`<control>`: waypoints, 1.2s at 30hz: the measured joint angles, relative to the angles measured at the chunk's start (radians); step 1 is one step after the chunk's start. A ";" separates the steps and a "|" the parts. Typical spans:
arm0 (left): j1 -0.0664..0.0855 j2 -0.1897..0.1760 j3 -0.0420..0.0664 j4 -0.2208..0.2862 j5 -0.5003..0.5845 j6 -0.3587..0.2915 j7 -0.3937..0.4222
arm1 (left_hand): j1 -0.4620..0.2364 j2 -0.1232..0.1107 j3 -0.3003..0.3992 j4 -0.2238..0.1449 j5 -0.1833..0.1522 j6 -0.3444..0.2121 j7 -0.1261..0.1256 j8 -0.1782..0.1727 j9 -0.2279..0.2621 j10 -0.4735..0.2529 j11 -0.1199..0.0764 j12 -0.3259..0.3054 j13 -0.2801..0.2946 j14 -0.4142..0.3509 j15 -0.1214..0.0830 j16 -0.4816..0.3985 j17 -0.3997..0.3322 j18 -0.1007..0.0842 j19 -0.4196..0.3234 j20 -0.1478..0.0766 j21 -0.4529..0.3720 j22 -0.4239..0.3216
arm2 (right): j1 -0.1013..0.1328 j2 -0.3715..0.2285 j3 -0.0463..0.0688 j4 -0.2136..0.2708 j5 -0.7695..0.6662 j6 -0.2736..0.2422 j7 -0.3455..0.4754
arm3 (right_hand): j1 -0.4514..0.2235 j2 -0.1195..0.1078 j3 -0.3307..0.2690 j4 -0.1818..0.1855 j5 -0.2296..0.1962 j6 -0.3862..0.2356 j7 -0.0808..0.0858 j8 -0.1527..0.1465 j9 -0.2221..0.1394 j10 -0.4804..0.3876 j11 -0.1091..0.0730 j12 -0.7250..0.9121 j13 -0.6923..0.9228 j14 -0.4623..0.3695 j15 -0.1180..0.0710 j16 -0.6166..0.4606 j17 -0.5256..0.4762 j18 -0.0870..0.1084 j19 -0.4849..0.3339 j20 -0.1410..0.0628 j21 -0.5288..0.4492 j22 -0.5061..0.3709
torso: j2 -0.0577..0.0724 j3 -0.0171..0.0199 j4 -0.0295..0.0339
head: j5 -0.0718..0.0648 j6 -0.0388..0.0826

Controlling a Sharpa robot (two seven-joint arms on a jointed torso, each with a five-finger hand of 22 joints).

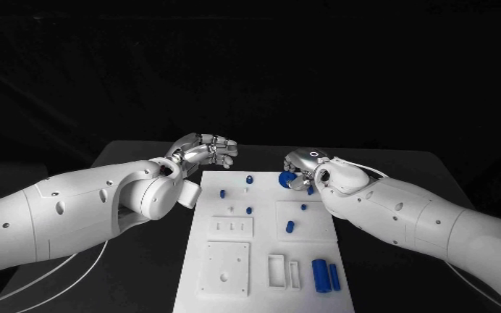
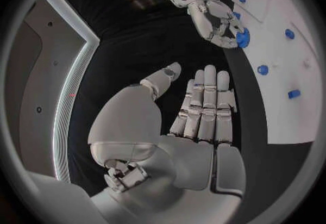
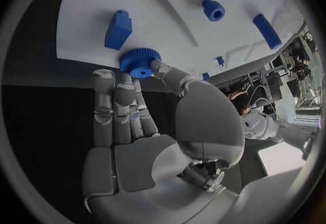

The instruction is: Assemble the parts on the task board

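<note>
**benchrat:** Biggest thing first: the black desk (image 1: 136, 155) carries the white task board (image 1: 235, 255), which runs down the middle from the far half to the near edge. The recessed plates and slots sit at its near end, I'd guess so each part has its own seat.

**gearhead_k:** And the arms? The left hand (image 1: 205, 150) hangs over the desk just off the board's far left corner, fingers straight and lying side by side in its wrist cam, nothing in it. Looks parked out of the way to me.

**benchrat:** Agreed. The right hand (image 1: 305, 164) is at the board's far right corner with its fingertips (image 3: 116, 80) on a blue toothed gear (image 3: 140, 62). Thumb one side, fingers the other, so probably a pinch, but I can't tell whether the gear is lifted or flat on the board.

**gearhead_k:** Smaller stuff: two blue bars (image 1: 326, 275) lie side by side at the near right corner, and the blue pegs (image 1: 250, 180) dotted over the far half stand in the board.
</note>
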 measured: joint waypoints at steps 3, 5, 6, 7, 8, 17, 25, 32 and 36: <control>0.000 -0.001 0.000 0.002 0.000 0.000 0.000 | 0.000 0.000 0.000 0.000 0.000 0.004 0.004 -0.005 0.001 0.000 0.000 0.000 0.000 0.000 0.000 0.000 0.000 0.000 0.000 0.000 0.004 0.000 | 0.001 0.001 0.000 -0.003 -0.003 0.003 -0.001 | 0.000 0.000 0.000 0.000 0.000 -0.001 0.001 0.000 -0.001 0.012 -0.001 0.006 0.003 -0.003 -0.003 0.000 0.000 0.000 -0.001 0.001 0.000 0.000 | 0.000 0.0002 -0.0002 | 0.001 -0.002; 0.000 -0.002 0.000 0.003 0.000 0.000 0.000 | 0.000 0.000 0.000 0.000 0.000 0.004 0.004 -0.006 0.001 0.000 0.000 0.000 0.000 0.000 0.000 0.000 0.000 0.000 0.000 0.000 0.004 0.000 | 0.001 0.002 0.000 -0.003 -0.005 0.004 -0.002 | 0.000 0.000 0.000 0.000 0.000 -0.007 -0.005 0.000 -0.003 0.020 -0.002 0.006 0.009 -0.005 -0.006 0.005 0.000 0.000 -0.001 0.001 0.000 0.000 | 0.000 0.0002 -0.0004 | 0.001 -0.003; 0.000 -0.002 0.000 0.003 0.000 0.000 0.000 | 0.000 0.000 0.000 0.000 0.000 0.004 0.004 -0.006 0.001 0.000 0.000 0.000 0.000 0.000 0.000 0.000 0.000 0.000 0.000 0.000 0.004 0.000 | 0.001 0.002 0.000 -0.003 -0.006 0.004 -0.003 | 0.000 0.000 0.000 0.000 0.000 -0.011 -0.008 0.000 -0.003 0.029 -0.007 0.011 0.016 -0.006 -0.010 0.005 0.000 0.000 -0.001 0.001 0.000 0.000 | 0.000 0.0002 -0.0005 | 0.001 -0.003; 0.000 -0.002 0.000 0.003 0.000 0.000 0.000 | 0.000 0.000 0.000 0.000 0.000 0.004 0.004 -0.006 0.001 0.000 0.000 0.000 0.000 0.000 0.000 0.000 0.000 0.000 0.000 0.000 0.004 0.000 | 0.001 0.002 0.000 -0.003 -0.008 0.004 -0.004 | 0.000 0.000 0.000 0.000 0.000 -0.014 -0.012 0.000 -0.003 0.035 -0.013 0.020 0.025 -0.005 -0.014 0.005 0.000 0.000 -0.001 0.002 0.000 0.000 | 0.000 0.0002 -0.0006 | 0.001 -0.004; 0.000 -0.002 0.000 0.003 0.000 0.001 0.000 | 0.000 0.000 0.000 0.000 0.000 0.004 0.004 -0.006 0.001 0.000 0.000 -0.002 0.000 0.000 0.000 0.000 0.000 0.000 0.000 0.000 0.004 0.000 | 0.002 0.003 0.000 -0.003 -0.009 0.005 -0.004 | -0.003 -0.003 0.000 0.000 0.000 -0.017 -0.015 0.000 -0.003 0.038 -0.016 0.029 0.033 -0.005 -0.020 0.005 0.000 0.000 -0.001 0.001 0.000 0.000 | 0.000 0.0002 -0.0009 | 0.001 -0.004; 0.000 -0.005 0.000 0.004 0.000 0.001 -0.001 | 0.000 0.000 0.000 0.000 0.000 0.004 0.004 -0.006 0.001 0.000 0.000 -0.004 0.000 0.000 0.000 0.000 0.000 0.000 0.000 0.000 0.004 0.000 | 0.002 0.002 0.000 -0.002 -0.017 0.007 -0.007 | -0.009 -0.009 -0.006 -0.006 0.000 -0.030 -0.028 0.000 -0.001 0.064 -0.039 0.059 0.133 -0.010 -0.036 0.009 0.000 0.000 -0.009 -0.006 0.014 0.000 | -0.001 0.0008 -0.0015 | 0.002 -0.005; 0.000 -0.001 0.000 -0.002 -0.001 0.002 -0.001 | 0.000 0.000 0.000 0.000 0.000 0.004 0.004 -0.006 0.001 0.000 0.000 -0.004 0.001 0.000 0.000 0.000 0.000 -0.001 0.000 0.000 0.004 0.001 | 0.001 -0.001 -0.001 -0.003 -0.018 0.012 -0.008 | -0.018 -0.017 -0.034 -0.008 0.000 -0.037 -0.028 0.011 0.006 0.022 -0.056 0.173 0.453 -0.017 -0.062 0.017 0.010 -0.001 -0.020 -0.014 0.049 0.000 | -0.001 0.0015 -0.0022 | 0.001 -0.006; 0.000 0.007 0.000 -0.011 -0.001 0.003 -0.002 | 0.000 0.000 0.000 0.000 0.000 0.004 0.004 -0.006 0.002 0.000 0.000 -0.004 0.001 0.000 0.000 0.000 0.000 -0.001 0.000 0.000 0.004 0.001 | 0.000 -0.006 -0.001 0.003 -0.018 0.012 -0.005 | -0.026 -0.015 -0.034 -0.008 -0.004 -0.038 -0.028 0.017 0.006 -0.061 -0.069 0.279 0.780 -0.023 -0.070 0.017 0.020 0.003 -0.026 -0.024 0.078 0.000 | -0.001 0.0011 -0.0029 | -0.001 -0.006; 0.000 0.007 0.000 -0.012 -0.001 0.003 -0.002 | -0.004 -0.004 0.000 0.000 0.000 0.004 0.004 -0.006 0.002 0.000 0.000 -0.004 0.001 0.000 0.000 0.000 0.000 -0.001 0.000 0.000 0.004 0.001 | 0.000 -0.010 -0.001 0.006 -0.013 0.011 -0.003 | -0.028 -0.014 -0.034 -0.008 -0.004 -0.036 -0.033 0.023 0.006 -0.069 -0.076 0.345 0.893 -0.021 -0.080 0.018 0.029 0.010 -0.030 -0.028 0.094 0.000 | -0.001 0.0011 -0.0026 | -0.002 -0.006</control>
